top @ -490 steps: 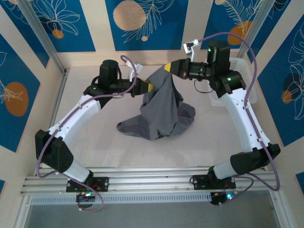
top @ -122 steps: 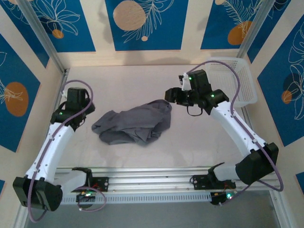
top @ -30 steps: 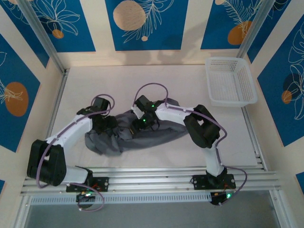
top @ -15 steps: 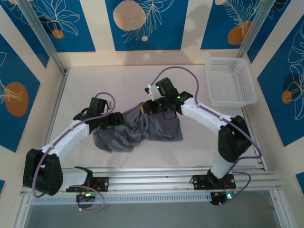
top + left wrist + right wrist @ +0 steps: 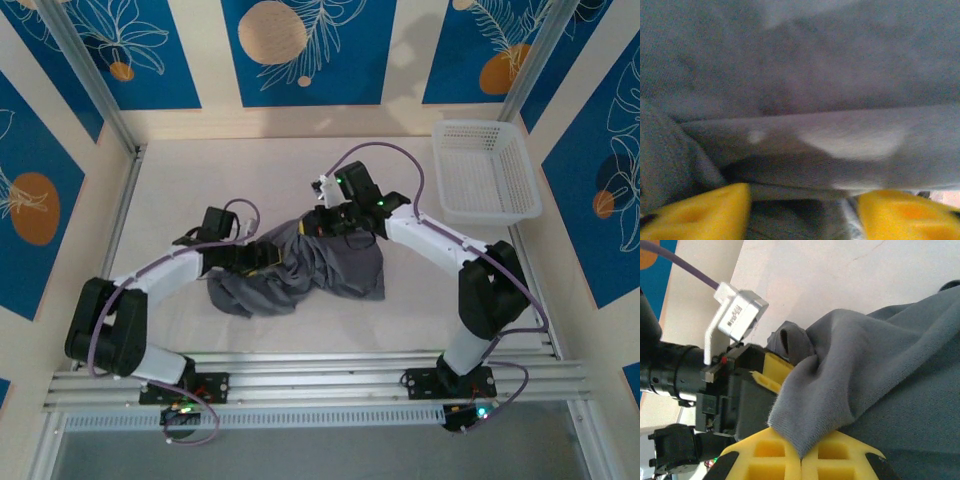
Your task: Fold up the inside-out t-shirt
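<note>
**T-shirt bunched at mid-table, pinched from the right**

Underneath everything, a pale table, bare around the cloth. On its middle, toward the near edge, the slate-grey t-shirt in a crumpled, wrinkled heap, raised along its far edge.

Reaching in from the right, the right arm, bent over the heap. Reaching in from the left, the left arm, low across the table.

At the far right corner, well apart from the cloth, a white mesh basket, upright.

At the shirt's far edge, the right gripper: yellow pads pressed together, pinching a raised fold of grey fabric. Against the heap's left side and near the other one, the left gripper.

Seen from the left wrist, yellow fingers spread, with grey cloth in the gap between them and more of it close ahead.
</note>
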Motion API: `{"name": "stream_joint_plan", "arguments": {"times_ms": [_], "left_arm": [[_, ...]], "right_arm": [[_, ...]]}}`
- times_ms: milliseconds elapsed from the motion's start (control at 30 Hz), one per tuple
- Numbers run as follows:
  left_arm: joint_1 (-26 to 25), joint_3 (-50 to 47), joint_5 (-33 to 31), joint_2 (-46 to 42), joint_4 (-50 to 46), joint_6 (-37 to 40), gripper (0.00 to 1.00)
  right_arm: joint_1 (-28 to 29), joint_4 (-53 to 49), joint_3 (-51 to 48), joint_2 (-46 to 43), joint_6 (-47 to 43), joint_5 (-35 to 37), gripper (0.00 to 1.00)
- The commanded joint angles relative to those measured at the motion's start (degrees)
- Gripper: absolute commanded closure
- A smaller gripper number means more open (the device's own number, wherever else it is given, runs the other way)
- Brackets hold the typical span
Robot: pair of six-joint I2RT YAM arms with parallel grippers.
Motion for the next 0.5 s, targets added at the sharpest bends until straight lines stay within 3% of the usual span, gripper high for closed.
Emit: {"name": "stream_joint_plan", "arguments": {"times_ms": [0,167,300,367,467], "left_arm": [[-0.23,2.19,-0.75,-0.52,-2.42,0.03,1.0],[2.5,6.15,-5.57,-10.44,-4.32,0.36,1.0],[3.39,10.4,-0.33,-14.0,-3.98,4.16,1.0],[3.31,11.74,4.78,-13.78,-3.81,6.73,1.0],[3.14,12.22,9.26,-13.42,-4.4,9.66,1.0]], "right_arm": [[-2.45,0.52,-1.44,-1.68,4.06,1.21,1.0],[-9.36,2.17,-12.56,-7.23,8.41,3.07,0.99],[-9.66,1.65,-22.49,-8.74,6.7,4.92,0.95],[-10.07,2.93,-25.65,-9.22,7.63,1.07,0.88],[-7.77,4.69,-26.59,-13.25,6.11,2.03,0.6]]}}
